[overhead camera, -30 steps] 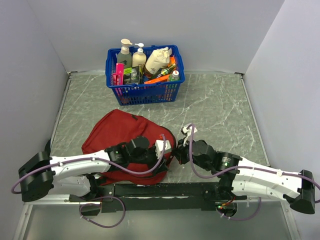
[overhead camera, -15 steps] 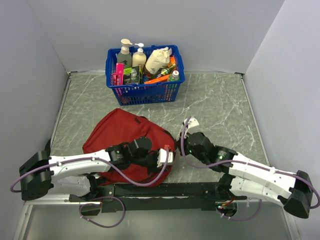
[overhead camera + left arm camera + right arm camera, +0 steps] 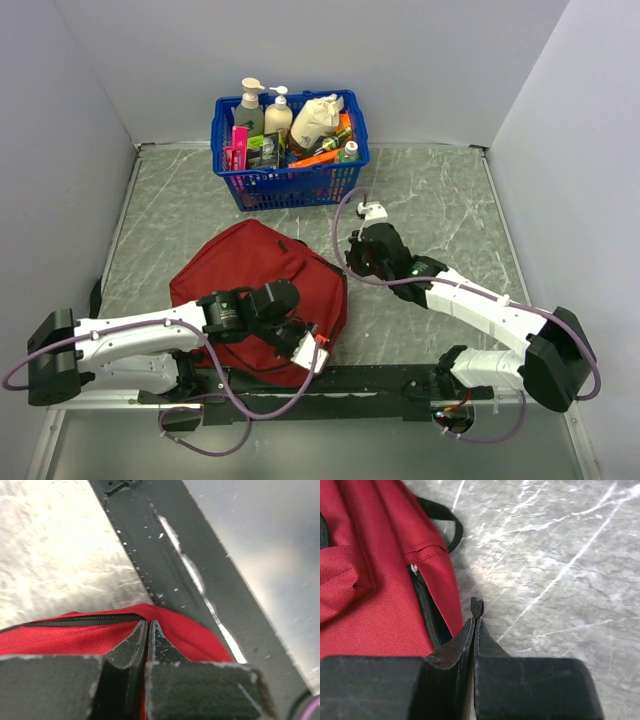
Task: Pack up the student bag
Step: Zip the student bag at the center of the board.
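The student bag is a dark-red backpack lying flat near the table's front, between my two arms. My left gripper is at the bag's near right corner. In the left wrist view the left gripper is shut, its tips pressed into the red fabric of the bag just below a black zipper. My right gripper is at the bag's right edge. In the right wrist view the right gripper is shut on a small black ribbed zipper pull, beside the bag.
A blue plastic basket full of bottles and tubes stands at the back of the table. A black mounting rail runs along the near edge, just beyond the bag's corner. A black strap loop lies on the marbled tabletop.
The left gripper shut on the bag's near corner and swung toward the rail. The right gripper moved away from the front along the bag's right edge with the pull, and the bag shifted.
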